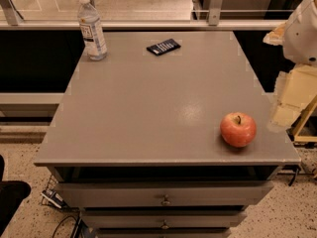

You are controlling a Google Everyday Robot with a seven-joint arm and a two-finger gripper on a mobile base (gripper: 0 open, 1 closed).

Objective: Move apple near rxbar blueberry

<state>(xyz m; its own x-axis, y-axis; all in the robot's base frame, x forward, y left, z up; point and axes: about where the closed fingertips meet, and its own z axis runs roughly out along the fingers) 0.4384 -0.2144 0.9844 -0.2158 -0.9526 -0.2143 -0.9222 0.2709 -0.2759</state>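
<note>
The apple (238,129), red-orange with a short dark stem, sits near the front right corner of the grey cabinet top (148,108). The rxbar blueberry (163,46), a flat dark navy bar with white lettering, lies at the back centre of the top, far from the apple. My gripper (289,103), pale yellowish below a white arm segment (304,31), hangs just past the right edge of the cabinet, a short way right of the apple and slightly behind it. It touches nothing.
A clear plastic water bottle (91,29) stands upright at the back left corner. Drawers with knobs (165,200) face front below the top. A metal railing (148,24) runs behind the cabinet. Cables (59,202) lie on the floor at lower left.
</note>
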